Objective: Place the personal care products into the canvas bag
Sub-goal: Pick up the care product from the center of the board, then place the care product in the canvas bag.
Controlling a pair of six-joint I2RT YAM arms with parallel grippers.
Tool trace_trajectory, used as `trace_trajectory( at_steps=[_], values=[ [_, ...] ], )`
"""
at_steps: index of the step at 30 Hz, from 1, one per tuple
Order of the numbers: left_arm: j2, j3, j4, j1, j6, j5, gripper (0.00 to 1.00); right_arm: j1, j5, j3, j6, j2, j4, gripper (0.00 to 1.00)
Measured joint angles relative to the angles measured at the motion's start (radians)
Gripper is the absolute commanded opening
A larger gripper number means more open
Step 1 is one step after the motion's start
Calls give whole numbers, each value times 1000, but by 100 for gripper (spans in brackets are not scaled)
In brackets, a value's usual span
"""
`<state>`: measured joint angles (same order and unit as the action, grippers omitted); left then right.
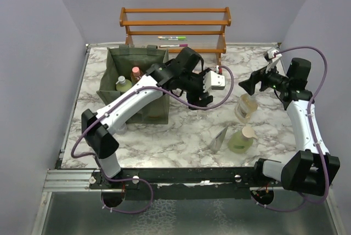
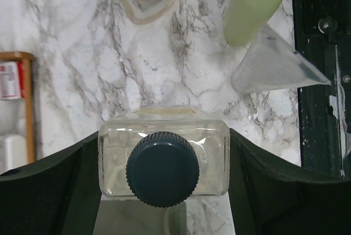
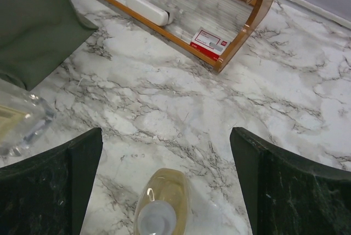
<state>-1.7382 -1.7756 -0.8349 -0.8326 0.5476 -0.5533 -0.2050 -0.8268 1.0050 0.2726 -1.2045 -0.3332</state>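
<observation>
- Your left gripper [image 2: 163, 139] is clamped on the clear bottle [image 2: 164, 136] with the black cap, one finger tight against each side. In the top view it sits just right of the canvas bag [image 1: 109, 88].
- Your right gripper [image 3: 164, 139] has its fingers spread wide and grips nothing. The amber bottle [image 3: 162, 205] stands on the marble table [image 1: 181, 131] under the gap and touches neither finger.
- The canvas bag stands left of centre with its mouth up. Inside it are a pale green bottle [image 1: 123, 85] and an orange bottle [image 1: 135, 73] with a pink cap.
- Your left arm reaches across the bag's near right side.
- The green pump bottle [image 1: 239, 143] lies nearer the arm bases than the amber bottle, and the grey pouch [image 1: 220, 138] is just left of it.
- The wooden rack [image 1: 175, 24] stands along the far edge behind both grippers, with marker pens [image 1: 173, 38] on its lower shelf.
</observation>
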Motion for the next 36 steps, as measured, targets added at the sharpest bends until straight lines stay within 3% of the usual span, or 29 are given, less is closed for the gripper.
trace_trajectory(
  at_steps=[12,20,30,36],
  values=[
    [111,-297,-169,56,48,-9,0,24,-92,158,96,0,-155,97],
    [166,-448,-220,134,-1,-60,0,159,-109,282,130,-7,-216,94],
    [308,-504,-245,378,-65,-156,0,441,-72,431,125,-122,-239,87],
    [403,-439,-245,588,-64,-206,0,633,68,544,43,-227,-217,85]
  ],
)
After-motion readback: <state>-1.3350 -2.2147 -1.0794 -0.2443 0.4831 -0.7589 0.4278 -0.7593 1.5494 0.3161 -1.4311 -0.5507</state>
